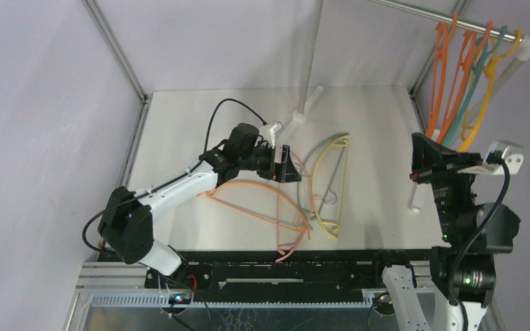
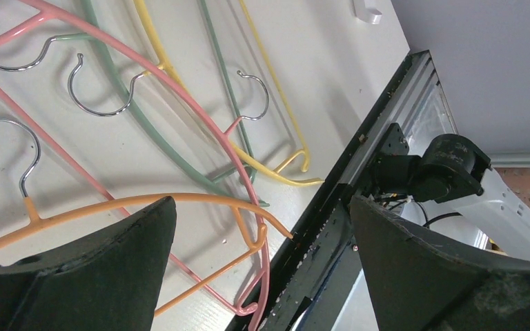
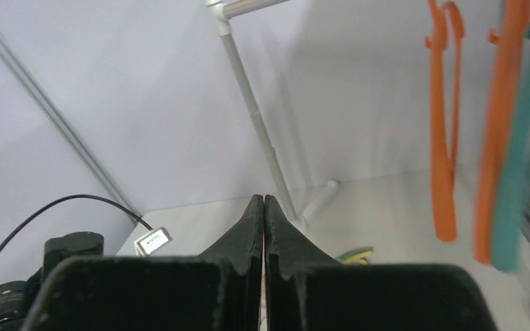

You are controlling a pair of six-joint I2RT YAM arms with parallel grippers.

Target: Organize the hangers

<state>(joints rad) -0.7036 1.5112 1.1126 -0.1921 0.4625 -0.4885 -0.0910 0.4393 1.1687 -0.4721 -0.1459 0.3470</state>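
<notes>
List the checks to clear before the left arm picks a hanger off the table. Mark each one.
1. Left tool open: ok, the jaws stand wide.
2. Left tool empty: ok, nothing is gripped between its fingers.
3. Left tool over a target: ok, it hovers above the orange hanger.
4. Orange hanger free to lift: not ok, the pink hanger crosses it in the pile.
5. Right tool out of the way: ok, it is shut, holds nothing, and is raised near the hung hangers.
6. Space on the rail: ok, there is bare length left of the hung hangers.
</notes>
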